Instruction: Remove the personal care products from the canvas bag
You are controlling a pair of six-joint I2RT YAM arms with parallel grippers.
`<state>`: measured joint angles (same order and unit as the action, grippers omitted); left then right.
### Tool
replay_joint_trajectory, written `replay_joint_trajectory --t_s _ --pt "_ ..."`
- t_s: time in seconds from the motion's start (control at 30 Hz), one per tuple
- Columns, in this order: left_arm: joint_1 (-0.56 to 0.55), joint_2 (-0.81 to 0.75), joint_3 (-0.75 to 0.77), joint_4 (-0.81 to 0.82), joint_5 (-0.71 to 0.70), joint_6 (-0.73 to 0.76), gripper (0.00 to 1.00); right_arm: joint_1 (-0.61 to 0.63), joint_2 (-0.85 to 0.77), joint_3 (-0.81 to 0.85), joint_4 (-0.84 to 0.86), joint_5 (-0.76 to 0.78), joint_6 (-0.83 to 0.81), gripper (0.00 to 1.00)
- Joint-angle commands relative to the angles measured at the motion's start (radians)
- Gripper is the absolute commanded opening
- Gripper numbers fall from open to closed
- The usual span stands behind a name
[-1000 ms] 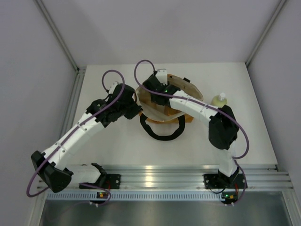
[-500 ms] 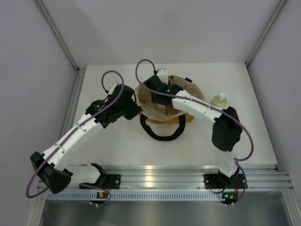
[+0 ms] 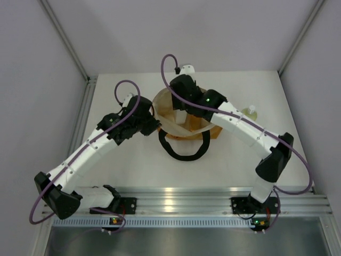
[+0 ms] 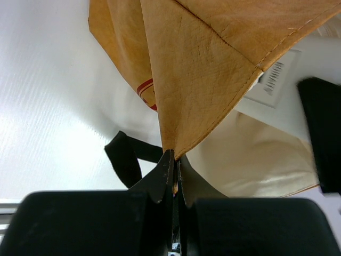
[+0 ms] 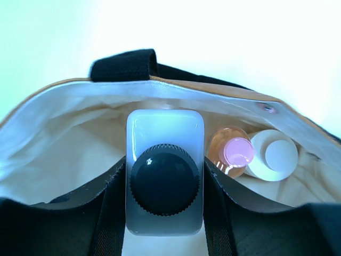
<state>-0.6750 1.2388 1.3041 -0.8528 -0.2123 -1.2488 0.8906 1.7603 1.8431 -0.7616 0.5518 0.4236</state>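
Observation:
The tan canvas bag (image 3: 212, 118) stands open at the table's middle, cream lining (image 5: 58, 144) showing. My left gripper (image 3: 153, 124) is shut on the bag's left rim (image 4: 197, 69), pinching the canvas at the fingertips (image 4: 166, 162). My right gripper (image 5: 165, 169) is above the bag's mouth (image 3: 181, 106), shut on the white bottle with dark cap (image 5: 165, 178). The slim orange bottle with pink cap (image 5: 233, 152) and the squat cream jar (image 5: 273, 154) stand inside the bag. The pale yellow-green bottle (image 3: 249, 112) stands on the table right of the bag, partly behind my right arm.
A black loop handle (image 3: 184, 152) lies on the table in front of the bag; it also shows in the left wrist view (image 4: 125, 160). A white label with a barcode (image 4: 274, 80) is inside the bag. Grey walls close the table at back and sides.
My right arm has stretched out, its elbow swinging right and toward the front, and the wrist has risen over the bag with the white bottle. The left arm has not moved.

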Motion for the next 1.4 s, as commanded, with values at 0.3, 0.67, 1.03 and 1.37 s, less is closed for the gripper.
replay_joint_trajectory --t_s 0.3,0.67,1.03,1.37 --pt "-0.001 0.001 0.012 0.02 -0.013 -0.017 0.0 0.011 -0.306 0.223 -0.073 -0.141 -0.062 0.0" --pt "-0.001 -0.007 -0.012 0.02 -0.027 -0.015 0.0 -0.26 -0.542 0.226 -0.18 -0.13 -0.091 0.0" --pt "-0.001 -0.006 -0.014 0.02 -0.015 -0.006 0.0 -0.524 -0.614 0.151 -0.301 -0.012 -0.183 0.0" --pt "-0.001 -0.019 -0.016 0.02 -0.01 0.006 0.0 -0.841 -0.757 -0.451 0.081 0.033 -0.158 0.0"
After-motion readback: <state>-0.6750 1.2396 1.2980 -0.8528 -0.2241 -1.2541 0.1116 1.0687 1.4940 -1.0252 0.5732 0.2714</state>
